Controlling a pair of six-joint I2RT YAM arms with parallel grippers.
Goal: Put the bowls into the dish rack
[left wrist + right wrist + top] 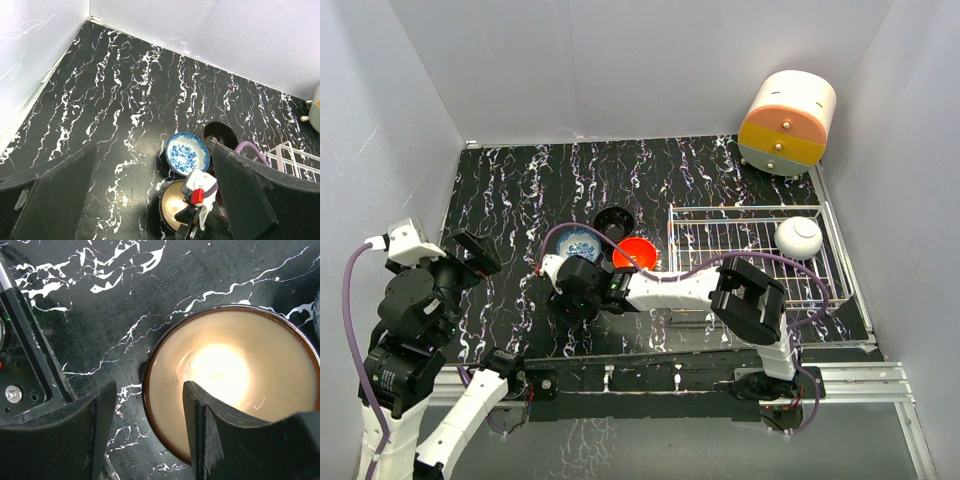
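The tan-gold bowl sits upright on the black marbled table, left of the arm bases' middle. My right gripper is open and straddles its near-left rim, one finger inside the bowl and one outside, with a gap on both sides. From above, the right gripper hides this bowl. Just behind stand the blue-and-white bowl, the red-orange bowl and the black bowl. The white bowl lies in the wire dish rack at the right. My left gripper hangs open and empty at the far left.
A round cream-and-orange drawer cabinet stands at the back right corner behind the rack. Grey walls close in the table on three sides. The right arm's purple cable loops over the rack's front.
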